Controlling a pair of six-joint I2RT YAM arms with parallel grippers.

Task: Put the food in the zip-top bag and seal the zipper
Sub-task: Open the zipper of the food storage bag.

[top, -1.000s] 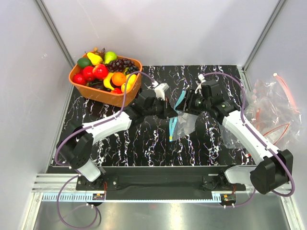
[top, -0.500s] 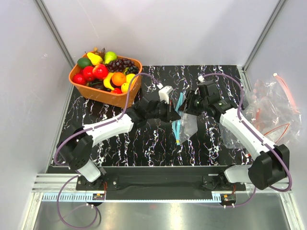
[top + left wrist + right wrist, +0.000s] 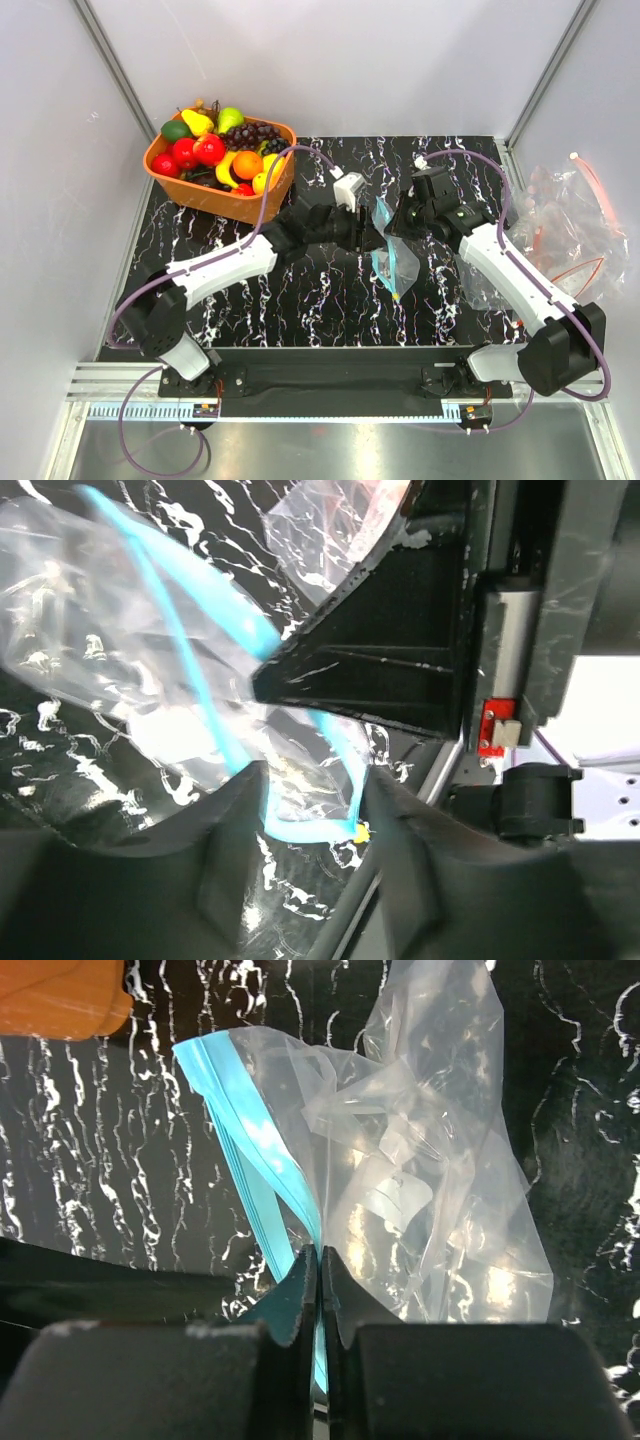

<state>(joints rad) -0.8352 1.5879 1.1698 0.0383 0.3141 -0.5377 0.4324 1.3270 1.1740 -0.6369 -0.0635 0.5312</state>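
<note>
Over the black marbled tabletop (image 3: pixel 300 300) hung the zip-top bag (image 3: pixel 392 255), pinched tight by the right pincer (image 3: pixel 320 1270) at its blue zipper (image 3: pixel 245 1150); the left pincer (image 3: pixel 310 810) stood parted around the film, gripping nothing. All the food (image 3: pixel 210 150) sat in the orange basket (image 3: pixel 215 205), so filling and sealing remained undone

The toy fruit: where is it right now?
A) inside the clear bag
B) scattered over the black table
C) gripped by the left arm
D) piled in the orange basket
D: the top view shows the toy fruit heaped together in the orange basket at the table's far left corner, while the clear bag with the blue strip looks empty.
</note>
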